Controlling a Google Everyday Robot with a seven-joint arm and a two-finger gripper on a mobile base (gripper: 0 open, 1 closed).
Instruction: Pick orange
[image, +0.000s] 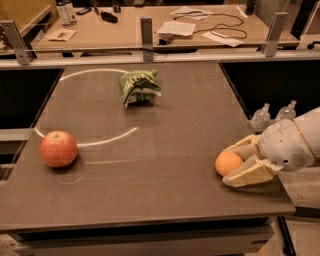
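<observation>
You saw the orange (228, 162) matt-skinned, the worktop (165, 170) smooth and dull, the gripper (227, 166) at its right edge cream plastic.
</observation>
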